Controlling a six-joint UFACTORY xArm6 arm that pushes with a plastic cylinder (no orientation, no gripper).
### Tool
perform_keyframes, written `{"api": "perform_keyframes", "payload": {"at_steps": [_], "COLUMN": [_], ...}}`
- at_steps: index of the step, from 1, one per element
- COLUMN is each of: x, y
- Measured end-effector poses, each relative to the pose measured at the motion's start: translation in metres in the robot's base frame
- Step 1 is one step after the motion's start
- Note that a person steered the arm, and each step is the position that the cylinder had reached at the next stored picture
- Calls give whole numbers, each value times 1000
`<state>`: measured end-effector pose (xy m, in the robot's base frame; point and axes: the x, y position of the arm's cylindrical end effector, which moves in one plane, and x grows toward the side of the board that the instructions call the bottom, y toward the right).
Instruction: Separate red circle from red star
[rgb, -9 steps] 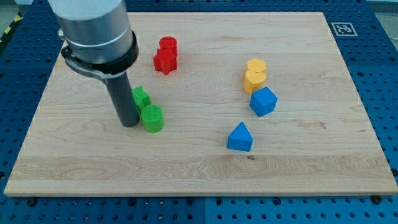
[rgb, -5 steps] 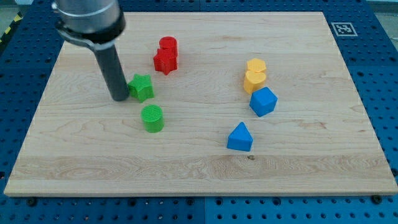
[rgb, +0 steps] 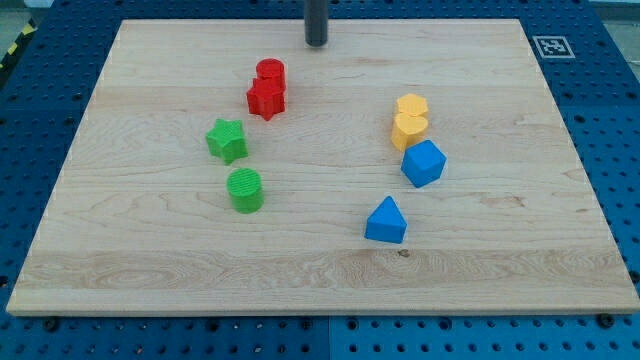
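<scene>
Now the table is the largest thing here, a pale wooden board that fills nearly the whole frame. The rod, which stood beside the green blocks at the left a moment ago, has travelled to the upper middle of the frame. My tip now rests near the table's top edge, above and a little right of the red pair, apart from every block. This tool is a plain rod, so it cannot open or close; it holds nothing and touches no block.

The green star and green cylinder now sit apart at the left centre, uncovered. At the right lie 2 blue blocks and 2 yellow ones.

The red circle and red star are in contact in the upper centre, the circle above. I judge the separation not yet begun; the tip seems placed for approaching them from above.
</scene>
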<state>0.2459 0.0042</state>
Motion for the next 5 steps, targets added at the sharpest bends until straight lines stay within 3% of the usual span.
{"api": "perform_keyframes", "payload": {"at_steps": [2, 4, 5], "x": [52, 14, 16], "y": [9, -11, -56]}}
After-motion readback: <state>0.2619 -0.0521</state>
